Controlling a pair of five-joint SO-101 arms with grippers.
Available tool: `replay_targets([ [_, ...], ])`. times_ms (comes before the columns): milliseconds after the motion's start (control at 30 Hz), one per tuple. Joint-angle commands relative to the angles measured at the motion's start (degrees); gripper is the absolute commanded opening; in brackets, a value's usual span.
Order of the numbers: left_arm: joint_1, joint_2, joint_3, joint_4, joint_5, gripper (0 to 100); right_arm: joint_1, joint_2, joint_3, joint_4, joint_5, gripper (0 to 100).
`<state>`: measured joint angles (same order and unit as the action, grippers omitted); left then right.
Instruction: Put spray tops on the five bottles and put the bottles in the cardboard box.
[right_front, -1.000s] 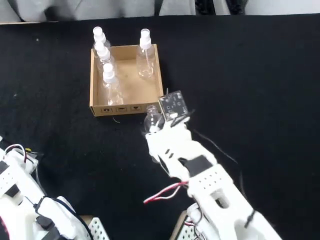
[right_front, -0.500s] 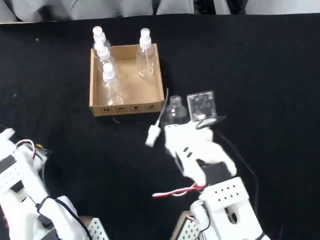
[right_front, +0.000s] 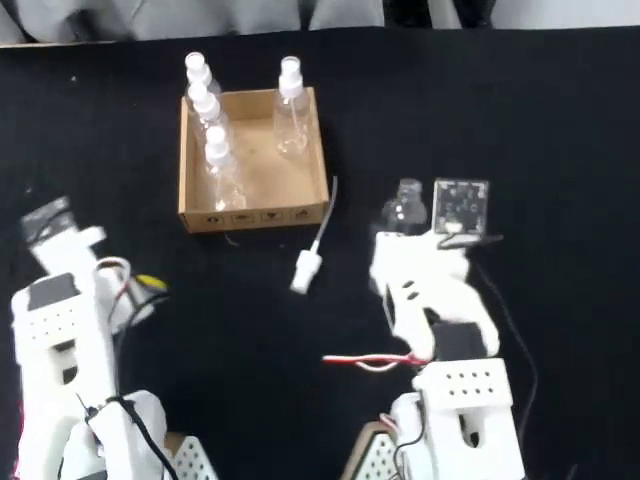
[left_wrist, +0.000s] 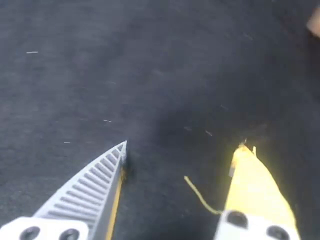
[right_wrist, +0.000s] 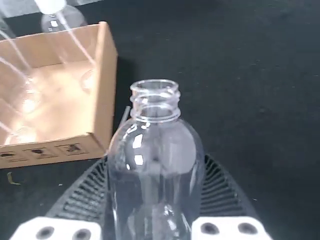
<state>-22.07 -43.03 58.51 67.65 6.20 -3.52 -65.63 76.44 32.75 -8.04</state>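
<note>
Right tool (right_wrist: 156, 167) clamps a capless bottle (right_wrist: 155, 140); high view adds the loose spray top (right_front: 306, 270)

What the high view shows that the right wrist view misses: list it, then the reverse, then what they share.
Only the high view: the white head of the loose spray top lying on the table near the cardboard box, and the left arm. Only the right wrist view: the right gripper's ribbed fingers clasping the uncapped bottle. Both: that bottle, the box and bottles standing in it.
</note>
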Motion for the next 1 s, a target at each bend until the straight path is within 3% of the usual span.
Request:
replay_targets([
  [0, 8.8, -1.9, -5.0, 1.5, -0.3, 31, 2.5, -2.4, -0.5, -1.8, 0.3, 8.5],
  [233, 21.8, -1.8, -8.3, 1.3, -5.3, 31, 5.6, -2.4, -0.7, -2.0, 0.3, 8.5],
  [600, 38.1, -1.1, -14.1, 1.2, -5.5, 31, 9.1, -2.2, -0.3, -5.1, 0.2, 8.2],
  [800, 43.6, 0.7, -17.0, -0.3, -5.5, 31, 9.1, -2.2, -0.3, -5.1, 0.2, 8.2],
  [967, 45.5, 11.7, -22.5, -1.9, -5.5, 31, 9.1, -2.2, -0.3, -5.1, 0.2, 8.2],
])
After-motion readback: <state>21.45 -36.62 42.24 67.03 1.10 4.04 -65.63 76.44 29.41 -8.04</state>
